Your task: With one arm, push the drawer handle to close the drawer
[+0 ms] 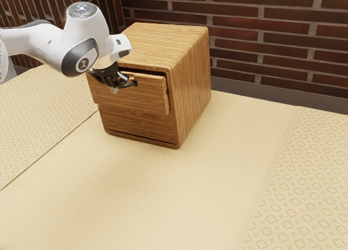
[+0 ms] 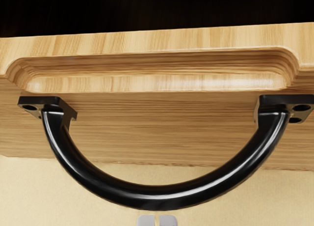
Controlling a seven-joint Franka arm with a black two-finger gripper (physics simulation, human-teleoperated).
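A pale cream tabletop [image 1: 152,201], patterned towards both sides, spans the lower frame; a boxy brown wooden cabinet [image 1: 191,92] stands on it, upper centre.

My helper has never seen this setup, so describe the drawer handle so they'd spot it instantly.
Find the wooden cabinet before the brick wall; near its top, a drawer stands partly out. On its front is the drawer handle, a glossy black arch with a bracket at each end. Its dark, outward-bowing curve sets it apart from the pale wooden groove beside it.
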